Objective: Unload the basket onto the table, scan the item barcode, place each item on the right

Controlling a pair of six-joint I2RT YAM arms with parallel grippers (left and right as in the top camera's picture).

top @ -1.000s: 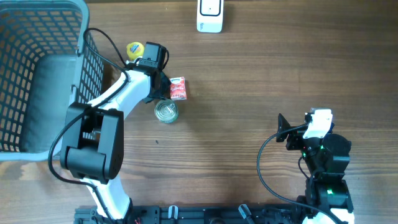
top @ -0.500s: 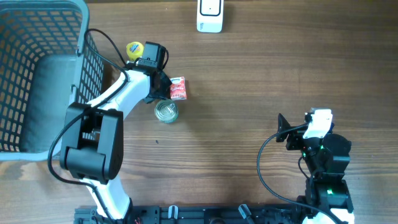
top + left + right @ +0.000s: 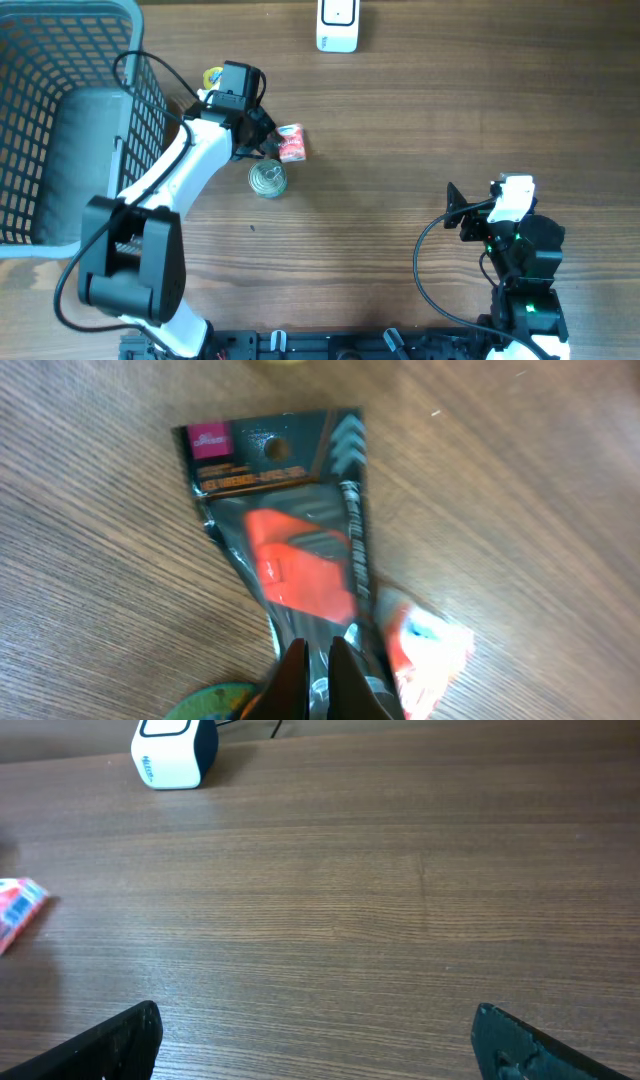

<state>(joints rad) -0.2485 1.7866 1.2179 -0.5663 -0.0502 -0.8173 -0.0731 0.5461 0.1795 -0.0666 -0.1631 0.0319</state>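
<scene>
Wooden bench, brown and grained, seen from above and from both of my wrists. I place everything by the can, a small round tin standing upright left of the middle.

My left fingers are pressed together, pinching the near end of a packet. It is a dark plastic sleeve with a red object inside. At its far end are a pink label and a hang hole. The packet sits just past the can, on the side toward the scanner. I cannot tell whether it is lifted or lying flat on the wood.

A red and white pouch lies just beyond the can too, right beside the packet. In my left wrist view its edge is tucked under the packet. A yellow thing sits farther off past the can, partly hidden by my left arm.

The scanner, a small white box, stands well beyond the can at the far edge. A grey mesh basket fills the far left corner, well left of the can.

My right fingers are spread wide and hold nothing. They hover over bare wood well to the right of the can.
</scene>
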